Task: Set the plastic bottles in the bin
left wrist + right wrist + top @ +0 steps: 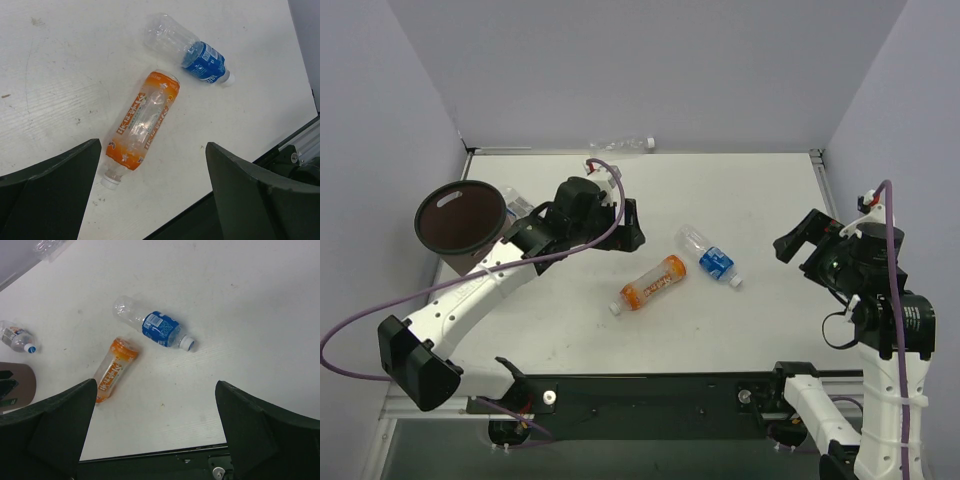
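Note:
An orange bottle (653, 283) lies on its side mid-table, white cap toward the near edge; it also shows in the left wrist view (142, 122) and the right wrist view (114, 369). A clear bottle with a blue label (708, 256) lies just right of it (192, 50) (155, 326). A plain clear bottle (620, 145) lies at the back wall. Another clear bottle (515, 200) lies beside the brown bin (460, 262) at the left. My left gripper (630, 228) is open and empty above and behind the orange bottle (152, 150). My right gripper (788, 240) is open and empty at the right (156, 385).
The bin stands at the table's left edge, partly over it. Grey walls close the back and both sides. A black rail (650, 390) runs along the near edge.

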You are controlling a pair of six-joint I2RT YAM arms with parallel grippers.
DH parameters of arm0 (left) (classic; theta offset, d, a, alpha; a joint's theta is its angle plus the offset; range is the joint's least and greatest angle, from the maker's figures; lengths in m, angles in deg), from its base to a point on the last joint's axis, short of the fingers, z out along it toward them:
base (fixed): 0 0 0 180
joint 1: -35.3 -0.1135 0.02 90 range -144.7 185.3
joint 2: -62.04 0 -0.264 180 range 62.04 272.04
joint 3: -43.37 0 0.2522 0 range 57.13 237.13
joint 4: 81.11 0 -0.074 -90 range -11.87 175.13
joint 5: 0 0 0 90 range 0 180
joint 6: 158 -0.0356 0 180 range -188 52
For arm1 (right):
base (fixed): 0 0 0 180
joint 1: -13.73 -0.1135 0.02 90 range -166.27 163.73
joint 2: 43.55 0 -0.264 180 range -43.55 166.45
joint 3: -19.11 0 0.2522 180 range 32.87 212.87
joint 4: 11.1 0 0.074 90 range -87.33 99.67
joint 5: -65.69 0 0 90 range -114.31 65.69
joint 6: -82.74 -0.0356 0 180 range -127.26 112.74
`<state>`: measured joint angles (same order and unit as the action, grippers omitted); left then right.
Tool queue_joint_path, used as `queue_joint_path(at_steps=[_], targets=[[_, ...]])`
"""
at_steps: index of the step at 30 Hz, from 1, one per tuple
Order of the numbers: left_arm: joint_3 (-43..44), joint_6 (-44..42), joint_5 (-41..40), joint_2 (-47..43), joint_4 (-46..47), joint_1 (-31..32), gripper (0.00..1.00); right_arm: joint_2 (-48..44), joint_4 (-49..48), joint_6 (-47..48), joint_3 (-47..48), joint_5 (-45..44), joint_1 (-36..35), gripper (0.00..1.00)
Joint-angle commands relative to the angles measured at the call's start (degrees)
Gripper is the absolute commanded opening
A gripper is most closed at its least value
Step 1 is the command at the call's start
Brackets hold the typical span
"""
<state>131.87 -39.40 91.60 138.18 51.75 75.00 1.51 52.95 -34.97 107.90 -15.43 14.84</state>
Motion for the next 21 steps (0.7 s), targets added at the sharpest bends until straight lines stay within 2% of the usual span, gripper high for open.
queue_joint_path(at_steps=[1,7,12,18,21], targets=[[2.43,-1.44,1.29,1.2,2.62,0.46,0.97,1.08,-3.43,0.99,-1.1,1.31,0.13,1.0],[3.57,-2.5,1.29,2.52,3.68,0.55,0.97,3.89,-4.93,0.11,-2.07,3.07,0.13,1.0],[5.67,-2.5,5.42,7.26,6.32,1.43,0.97,5.13,-4.93,1.86,-1.72,5.09,0.04,0.98],[16.3,0.66,6.66,20.08,4.83,4.5,0.97,4.34,-4.93,1.34,-2.95,5.09,0.04,0.98],[25.51,3.47,5.69,28.43,0.88,5.3,0.98,3.9,-4.84,1.16,-3.22,5.0,-0.05,0.99]])
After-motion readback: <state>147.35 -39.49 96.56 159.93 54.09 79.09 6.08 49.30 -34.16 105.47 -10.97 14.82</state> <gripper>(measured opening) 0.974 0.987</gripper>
